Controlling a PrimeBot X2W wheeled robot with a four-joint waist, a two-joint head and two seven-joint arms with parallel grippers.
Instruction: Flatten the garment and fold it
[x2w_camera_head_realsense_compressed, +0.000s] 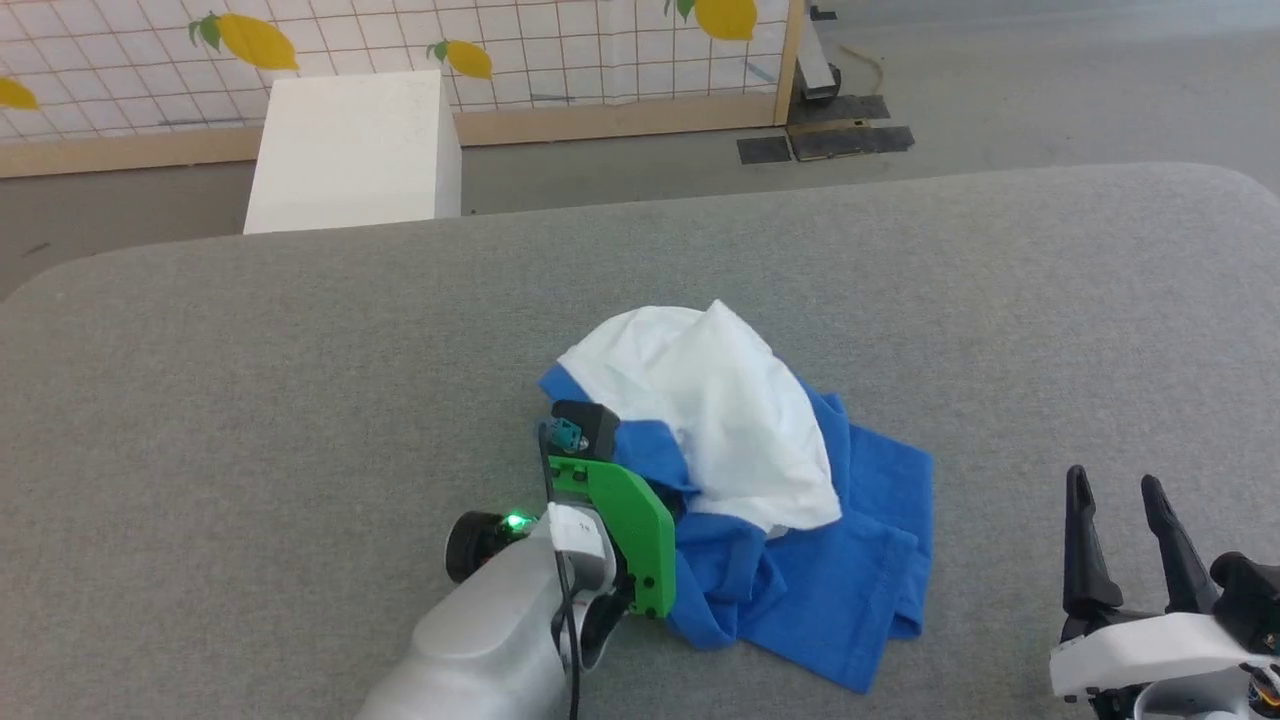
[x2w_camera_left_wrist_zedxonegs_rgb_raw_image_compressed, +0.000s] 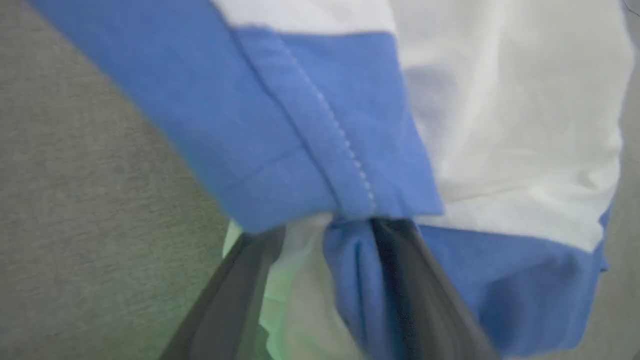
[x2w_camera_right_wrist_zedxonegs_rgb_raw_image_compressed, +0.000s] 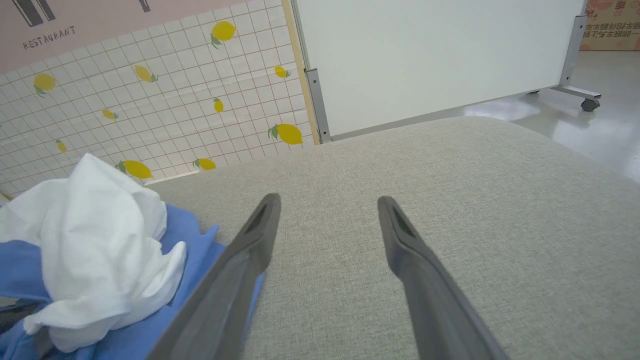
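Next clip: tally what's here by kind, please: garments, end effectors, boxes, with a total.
Crumpled white-and-blue cotton T-shirt: 1
Dark two-fingered end effectors: 2 (left end effector, right end effector)
White rectangular box on the floor: 1
Total: 4

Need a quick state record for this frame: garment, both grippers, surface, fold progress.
garment: crumpled in a heap, white body bunched on top of the blue parts
surface: grey padded table
left gripper: at the heap's near-left edge, blue and white cloth between its jaws; grip unclear, view blurred
right gripper: open, empty, over the table to the right of the garment, apart from it
progress: not flattened, no fold made
background: white box on the floor beyond the table
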